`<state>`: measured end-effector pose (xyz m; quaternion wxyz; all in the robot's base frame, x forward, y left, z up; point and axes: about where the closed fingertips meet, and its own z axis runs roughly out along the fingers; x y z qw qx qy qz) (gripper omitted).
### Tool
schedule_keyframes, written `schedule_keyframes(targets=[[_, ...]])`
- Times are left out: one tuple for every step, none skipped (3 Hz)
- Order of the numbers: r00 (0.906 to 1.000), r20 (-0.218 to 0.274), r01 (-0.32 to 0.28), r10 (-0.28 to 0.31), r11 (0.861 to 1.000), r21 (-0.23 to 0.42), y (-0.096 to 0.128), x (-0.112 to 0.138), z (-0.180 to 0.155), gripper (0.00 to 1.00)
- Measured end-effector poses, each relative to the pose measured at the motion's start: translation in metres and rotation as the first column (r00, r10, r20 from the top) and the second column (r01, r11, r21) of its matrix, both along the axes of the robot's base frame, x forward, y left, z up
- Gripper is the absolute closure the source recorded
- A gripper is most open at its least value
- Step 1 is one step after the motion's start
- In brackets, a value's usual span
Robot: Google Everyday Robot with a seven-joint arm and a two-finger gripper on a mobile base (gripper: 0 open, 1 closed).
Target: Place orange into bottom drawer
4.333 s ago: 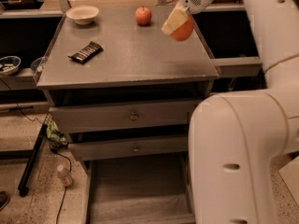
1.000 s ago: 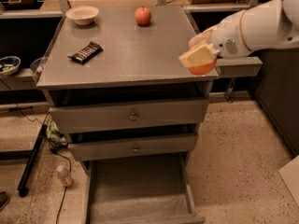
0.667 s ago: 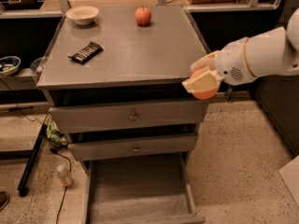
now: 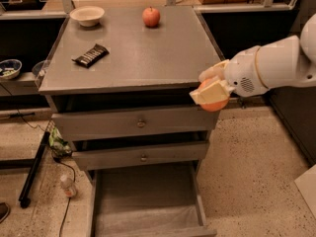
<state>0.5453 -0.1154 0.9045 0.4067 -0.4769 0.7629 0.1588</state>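
**Orange up high, drawer open down low**

The orange (image 4: 216, 102) is in the air, pinched tight between the 2 fingers of the end effector (image 4: 212, 90). It hangs just past the front corner of the desk (image 4: 143, 58), on the side where the arm comes in. It is just above the level of the desk top. The bottom drawer (image 4: 148, 196) is pulled out, low near the floor, and its grey floor shows.

I think this is the carry step — the fruit is picked up but not yet in the drawer. The next move should go down and in toward the middle of the open drawer, so the orange is over the floor and not over the side wall. It should get low before letting go — a round fruit dropped from high up could bounce or roll. An apple (image 4: 151, 17), a bowl (image 4: 87, 15) and a snack bar (image 4: 90, 55) sit on the desk, well apart from the arm.
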Motion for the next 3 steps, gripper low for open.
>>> schedule_keyframes(targets=[[0.9991, -0.039, 0.016, -0.015, 0.999, 0.028, 0.011, -0.020, -0.015, 1.00], [0.9976, -0.065, 0.028, -0.026, 0.999, 0.034, 0.021, -0.048, -0.041, 1.00], [0.9966, -0.070, 0.045, -0.044, 0.999, 0.019, 0.026, -0.063, -0.061, 1.00]])
